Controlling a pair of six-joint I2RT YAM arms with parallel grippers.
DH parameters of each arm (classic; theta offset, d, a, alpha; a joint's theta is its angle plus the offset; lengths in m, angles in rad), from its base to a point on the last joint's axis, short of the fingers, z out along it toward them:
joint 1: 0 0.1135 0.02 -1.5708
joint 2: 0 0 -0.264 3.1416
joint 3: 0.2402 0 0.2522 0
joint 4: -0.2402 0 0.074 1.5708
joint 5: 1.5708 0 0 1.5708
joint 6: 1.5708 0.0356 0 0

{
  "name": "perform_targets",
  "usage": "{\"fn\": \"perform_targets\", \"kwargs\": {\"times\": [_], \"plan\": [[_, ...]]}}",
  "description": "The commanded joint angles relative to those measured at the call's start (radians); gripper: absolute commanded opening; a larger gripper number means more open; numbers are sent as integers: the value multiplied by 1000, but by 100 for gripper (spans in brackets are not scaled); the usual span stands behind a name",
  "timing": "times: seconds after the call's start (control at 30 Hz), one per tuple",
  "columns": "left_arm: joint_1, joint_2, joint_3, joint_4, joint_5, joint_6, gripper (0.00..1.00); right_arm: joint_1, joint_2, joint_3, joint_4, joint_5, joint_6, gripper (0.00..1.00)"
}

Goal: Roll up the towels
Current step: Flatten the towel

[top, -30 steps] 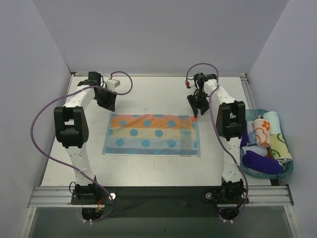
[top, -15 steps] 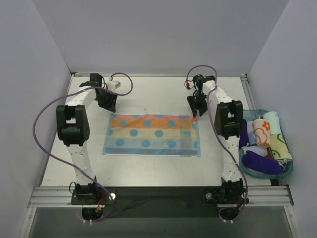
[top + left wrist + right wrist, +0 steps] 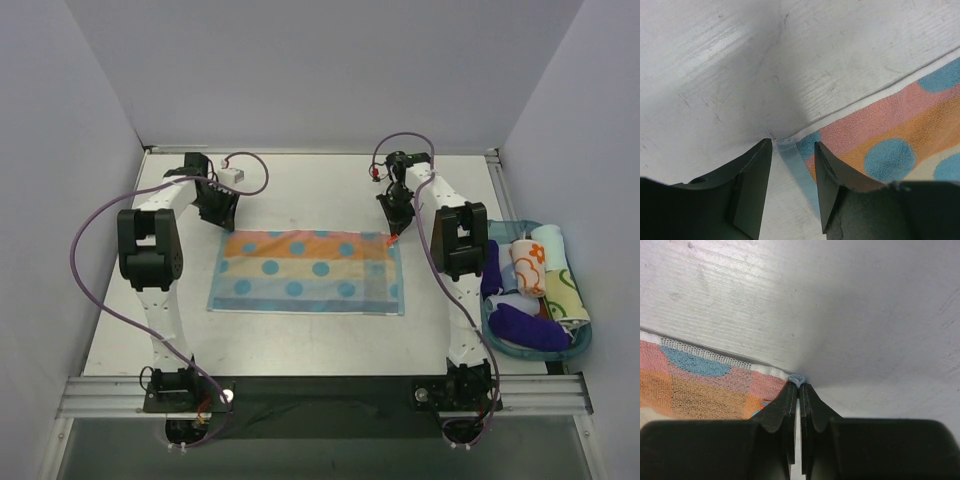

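A striped towel (image 3: 310,270) in orange, cream and light blue with blue dots lies spread flat on the table. My left gripper (image 3: 218,212) is open at its far left corner. In the left wrist view the gripper (image 3: 792,146) straddles that corner, and the towel (image 3: 880,120) has its light blue edge between the fingers. My right gripper (image 3: 393,230) is at the far right corner. In the right wrist view it (image 3: 799,386) is shut on the corner tip of the towel (image 3: 700,390).
A teal basket (image 3: 586,340) stands at the right table edge. It holds a rolled white towel with orange prints (image 3: 528,266), purple rolled cloths (image 3: 525,328) and other rolls. White walls enclose the table on three sides.
Both wrists have sunk slightly toward the table and the right gripper has closed. The towel lies as before.
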Motion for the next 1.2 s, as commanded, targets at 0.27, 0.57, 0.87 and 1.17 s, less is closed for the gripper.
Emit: {"fn": "perform_targets", "kwargs": {"times": [0.27, 0.57, 0.87, 1.17], "plan": [[6, 37, 11, 18, -37, -1, 47, 8, 26, 30, -42, 22, -30, 0], [31, 52, 21, 12, 29, -16, 20, 4, 41, 68, -37, 33, -28, 0], [47, 48, 91, -4, 78, -39, 0, -8, 38, 152, -36, 18, -28, 0], [73, -89, 62, -17, 185, -17, 0, -11, -124, 82, -34, -19, -62, 0]]}}
